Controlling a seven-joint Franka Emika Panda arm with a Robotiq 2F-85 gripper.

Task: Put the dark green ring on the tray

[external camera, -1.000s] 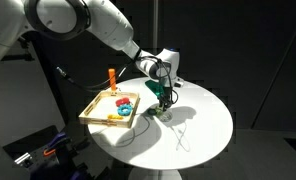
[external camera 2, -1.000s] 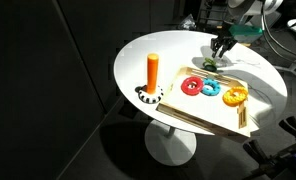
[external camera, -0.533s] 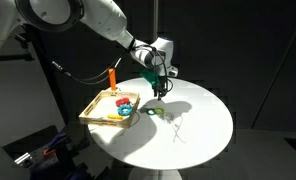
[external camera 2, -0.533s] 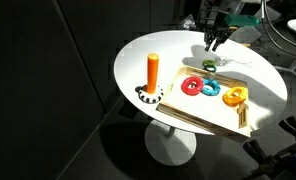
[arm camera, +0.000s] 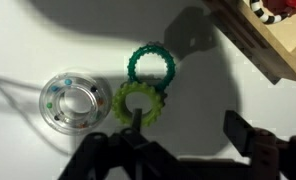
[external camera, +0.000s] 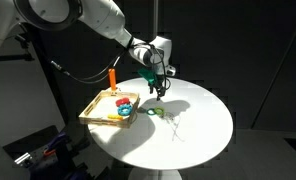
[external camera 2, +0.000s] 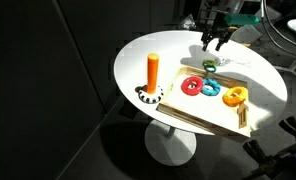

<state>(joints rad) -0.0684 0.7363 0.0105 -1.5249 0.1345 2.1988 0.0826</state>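
The dark green ring (arm camera: pixel 150 65) lies flat on the white table, touching the paler yellow-green ring (arm camera: pixel 138 103) beside it. The corner of the light wooden tray (arm camera: pixel 260 42) is a short way off. My gripper (arm camera: pixel 188 128) hangs above the two rings, open, with nothing between its fingers. In both exterior views the gripper (external camera: pixel 160 88) (external camera 2: pixel 216 40) is raised over the green rings (external camera 2: pixel 208 64), just outside the tray's (external camera: pixel 88 113) end.
A clear round disc (arm camera: pixel 73 100) lies beside the yellow-green ring. Red (external camera 2: pixel 192 86), blue (external camera 2: pixel 211 89) and orange (external camera 2: pixel 235 96) rings sit in the tray. An orange peg (external camera 2: pixel 153 72) stands on a base near the round table's edge.
The gripper has lifted off the table from down at the green rings. Its jaws have gone from partly open to wide open.
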